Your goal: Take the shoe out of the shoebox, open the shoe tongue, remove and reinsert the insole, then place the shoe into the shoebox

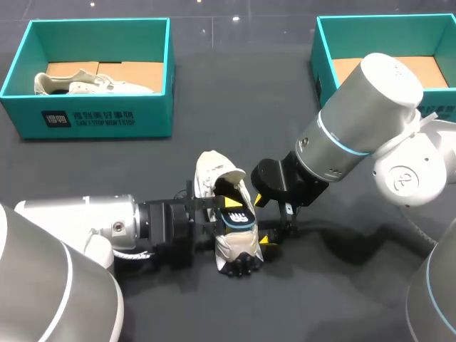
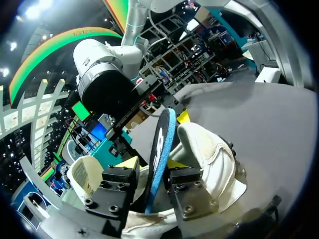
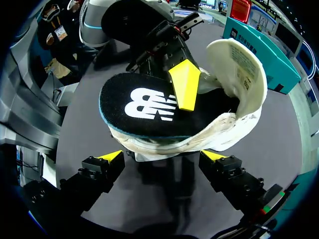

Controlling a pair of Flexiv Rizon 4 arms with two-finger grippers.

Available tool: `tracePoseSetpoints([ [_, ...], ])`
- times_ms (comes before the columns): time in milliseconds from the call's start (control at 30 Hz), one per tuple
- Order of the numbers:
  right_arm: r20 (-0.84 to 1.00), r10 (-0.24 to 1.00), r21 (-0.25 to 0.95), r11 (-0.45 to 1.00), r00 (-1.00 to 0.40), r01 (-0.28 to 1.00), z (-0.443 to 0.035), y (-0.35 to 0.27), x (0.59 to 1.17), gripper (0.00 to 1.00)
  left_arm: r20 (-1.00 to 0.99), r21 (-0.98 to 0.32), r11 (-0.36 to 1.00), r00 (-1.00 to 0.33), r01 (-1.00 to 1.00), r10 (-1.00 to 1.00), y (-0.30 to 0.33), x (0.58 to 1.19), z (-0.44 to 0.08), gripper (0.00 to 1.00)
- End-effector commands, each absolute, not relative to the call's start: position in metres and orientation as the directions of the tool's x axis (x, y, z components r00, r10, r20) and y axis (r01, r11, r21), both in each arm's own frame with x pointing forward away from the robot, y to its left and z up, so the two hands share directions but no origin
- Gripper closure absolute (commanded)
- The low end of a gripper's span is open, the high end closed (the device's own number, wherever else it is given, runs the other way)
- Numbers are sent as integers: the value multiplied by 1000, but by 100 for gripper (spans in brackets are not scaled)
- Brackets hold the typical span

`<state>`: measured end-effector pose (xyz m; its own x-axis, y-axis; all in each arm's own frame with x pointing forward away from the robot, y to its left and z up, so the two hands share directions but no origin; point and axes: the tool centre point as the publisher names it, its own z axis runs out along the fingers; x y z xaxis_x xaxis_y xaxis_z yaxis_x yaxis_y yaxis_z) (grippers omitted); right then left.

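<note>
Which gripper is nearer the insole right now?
Left. The left gripper is partly open around the insole; the right gripper is open beside the shoe, clear of the insole.

- Shoe (image 1: 234, 246): white, lying mid-table (image 1: 107, 171), tongue lifted.
- Insole (image 1: 241, 216): black with a blue rim, standing out of the shoe's opening.
- Left gripper (image 1: 226, 209): at the shoe's left side, one yellow tip on the insole.
- Right gripper (image 1: 265, 219): just right of the shoe, fingers apart.
- Shoebox (image 1: 92, 117): teal, far left, holding a second white shoe (image 1: 78, 84).
- Second teal box (image 1: 324, 57): far right, partly behind the right arm (image 1: 356, 121).
</note>
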<state>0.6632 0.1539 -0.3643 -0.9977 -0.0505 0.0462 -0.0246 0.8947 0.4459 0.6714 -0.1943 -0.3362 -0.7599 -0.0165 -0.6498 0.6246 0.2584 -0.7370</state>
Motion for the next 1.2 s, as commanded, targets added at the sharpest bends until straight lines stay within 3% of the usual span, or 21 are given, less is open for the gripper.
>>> tracePoseSetpoints([
  [33, 44, -48, 444, 896, -998, -24, -365, 154, 662, 0, -658, -732, 247, -753, 635, -13, -188, 663, -328, 71],
  [133, 44, -48, 444, 896, -998, -24, -365, 154, 662, 0, -661, -731, 232, -750, 642, -10, -189, 657, -321, 71],
  [233, 44, -48, 444, 896, -998, -24, -365, 154, 662, 0, -668, -728, 216, -744, 651, -9, -190, 651, -313, 77],
  [300, 44, -48, 444, 896, -998, -24, -365, 154, 662, 0, -673, -725, 206, -740, 657, -8, -192, 648, -308, 89],
  [333, 44, -48, 444, 896, -998, -24, -365, 154, 662, 0, -675, -724, 202, -738, 660, -6, -192, 647, -307, 100],
  [1200, 44, -48, 444, 896, -998, -24, -365, 154, 662, 0, -685, -689, 296, -728, 661, 32, -186, 676, -347, 100],
])
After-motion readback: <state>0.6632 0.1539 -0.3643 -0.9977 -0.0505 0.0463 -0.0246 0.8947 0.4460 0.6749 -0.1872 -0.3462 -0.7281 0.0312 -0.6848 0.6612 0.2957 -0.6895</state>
